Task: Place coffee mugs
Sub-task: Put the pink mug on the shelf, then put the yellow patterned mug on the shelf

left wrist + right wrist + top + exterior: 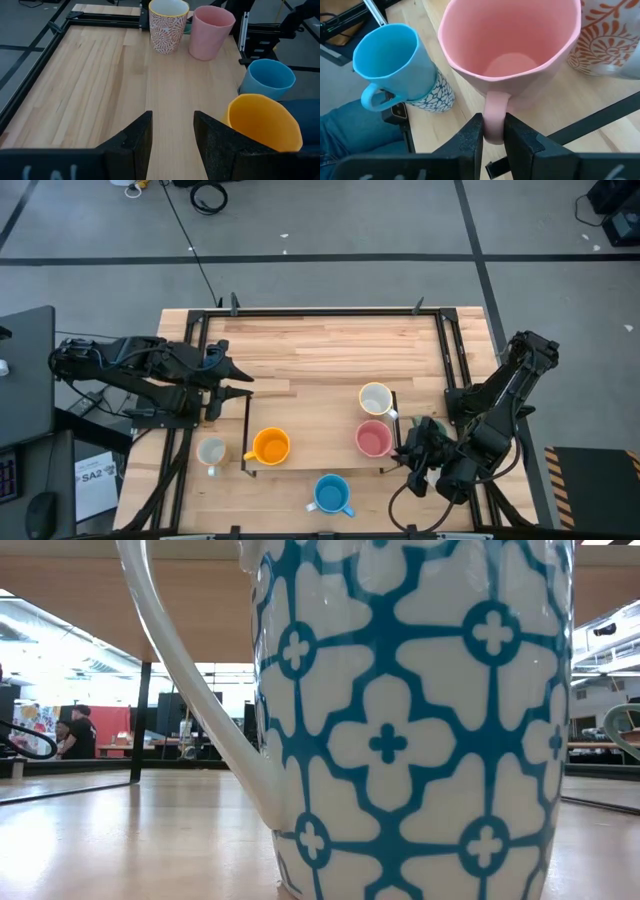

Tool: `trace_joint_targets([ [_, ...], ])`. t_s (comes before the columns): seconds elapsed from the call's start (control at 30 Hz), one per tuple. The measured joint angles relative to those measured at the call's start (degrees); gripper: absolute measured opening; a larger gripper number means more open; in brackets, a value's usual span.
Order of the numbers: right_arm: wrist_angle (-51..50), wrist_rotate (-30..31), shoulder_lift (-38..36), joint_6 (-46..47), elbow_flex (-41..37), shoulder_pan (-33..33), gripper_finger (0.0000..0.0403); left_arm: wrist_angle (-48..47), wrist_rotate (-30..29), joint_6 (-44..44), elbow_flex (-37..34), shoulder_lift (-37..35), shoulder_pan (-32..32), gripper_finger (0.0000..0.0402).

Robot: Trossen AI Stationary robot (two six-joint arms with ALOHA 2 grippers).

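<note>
A pink mug (pixel 510 45) stands upright on a raised wooden shelf (pixel 320 350), right of centre, and my right gripper (pixel 493 137) is shut on its handle. Just beyond it is a cream mug with an orange leaf pattern (pixel 375 398). An orange mug (pixel 270 446) and a pale mug (pixel 211 451) stand to the left. Near the front edge is a blue mug (pixel 330 494) stacked in a blue-and-white patterned mug, which fills the low view (pixel 400 720). My left gripper (pixel 172 132) hovers open above the table's left side, with nothing between its fingers. My right gripper pinches the pink mug's handle (pixel 494 117) between its two fingers, one on each flat side of the loop. The fingers come slanting down from the table's right side. The mug stands upright with its base on the shelf.
Black metal rails (pixel 330 312) frame the table's top and sides, and a thin black bar (pixel 247 430) runs beside the orange mug. Bare wood lies across the far half of the table. A monitor (pixel 25 370) stands off the left edge.
</note>
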Motion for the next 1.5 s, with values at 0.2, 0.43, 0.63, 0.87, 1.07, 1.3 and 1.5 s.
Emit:
trace_joint_targets([
  [0.2,0.1,-1.6,0.0,0.2,0.0,0.0,0.0077,0.0,0.0,0.0,0.0,0.0,0.0,0.0151],
  [0.43,0.7,-1.7,0.1,-0.1,-0.1,-0.4,0.0091,0.0,0.0,0.0,0.0,0.0,0.0,0.0151],
  [0.63,0.9,-2.1,0.1,-0.1,-0.1,-1.6,0.0109,0.0,0.0,0.0,0.0,0.0,0.0,0.0151],
  [0.87,1.1,-5.8,0.1,-0.2,-0.1,-3.1,0.0137,0.0,0.0,0.0,0.0,0.0,0.0,0.0151],
  [1.07,1.2,-6.0,0.1,-0.2,-0.1,-3.8,0.0158,0.0,0.0,0.0,0.0,0.0,0.0,0.0151],
  [1.3,1.3,-6.0,0.1,-3.5,-0.1,-3.8,0.0161,0.0,0.0,0.0,0.0,0.0,0.0,0.0151],
  [1.5,1.3,-5.6,0.1,-5.4,-0.1,-3.8,0.0161,0.0,0.0,0.0,0.0,0.0,0.0,0.0151],
])
